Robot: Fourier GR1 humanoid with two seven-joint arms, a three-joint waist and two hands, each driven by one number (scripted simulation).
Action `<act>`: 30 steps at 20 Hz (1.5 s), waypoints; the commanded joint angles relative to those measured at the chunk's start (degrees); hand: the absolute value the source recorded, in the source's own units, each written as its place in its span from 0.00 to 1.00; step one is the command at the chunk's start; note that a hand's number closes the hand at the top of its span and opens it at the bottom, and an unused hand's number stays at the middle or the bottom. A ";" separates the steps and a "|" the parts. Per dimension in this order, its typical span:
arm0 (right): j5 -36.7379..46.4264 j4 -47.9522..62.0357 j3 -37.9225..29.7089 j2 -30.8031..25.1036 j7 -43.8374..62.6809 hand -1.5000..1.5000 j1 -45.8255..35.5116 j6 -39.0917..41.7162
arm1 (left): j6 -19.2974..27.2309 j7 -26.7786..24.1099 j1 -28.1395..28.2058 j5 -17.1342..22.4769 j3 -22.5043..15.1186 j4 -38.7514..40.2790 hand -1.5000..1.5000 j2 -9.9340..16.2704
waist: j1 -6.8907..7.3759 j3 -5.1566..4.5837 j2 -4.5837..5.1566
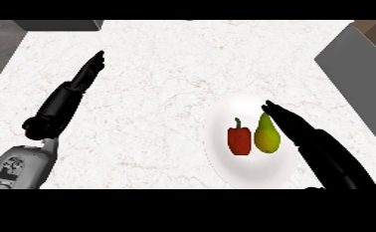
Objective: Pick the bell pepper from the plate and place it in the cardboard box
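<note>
A red bell pepper (239, 139) with a dark stem lies on a white plate (242, 171) at the lower right of the counter. Beside it, to the right, lies a yellow-green pear (266, 134). My right hand (290, 119) stretches in from the lower right with straight fingers, its tips just above and right of the pear, holding nothing. Over the counter at the left my left hand (89, 70) is open, fingers pointing up and away. The grey box edge (345, 57) at the right may be the cardboard box; I cannot tell.
The white marble counter (169, 76) spreads between the two hands. A dark grey block (58, 25) sits at the top left edge. My grey left forearm (26, 164) enters at the lower left.
</note>
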 commanded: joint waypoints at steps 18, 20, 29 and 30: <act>16.88 13.09 -1.70 15.27 -4.24 0.00 -3.37 4.98 | -6.39 2.82 0.43 -7.85 6.82 -2.97 0.50 -7.85 | -0.05 0.01 0.01; 15.09 21.83 -3.83 14.98 -10.36 0.00 -6.89 3.78 | -6.69 0.21 3.13 -7.81 6.58 -2.95 0.50 -7.30 | 0.23 0.02 0.07; 21.67 20.34 -2.18 20.17 -6.64 0.00 -3.92 4.49 | -9.61 3.68 0.07 -9.03 9.35 -2.98 0.50 -9.29 | -0.06 0.01 0.01; 22.48 24.67 -2.77 19.36 -9.91 0.00 -4.10 2.59 | -9.35 -0.15 0.96 -9.61 10.08 -0.58 0.50 -8.84 | -0.02 0.01 0.05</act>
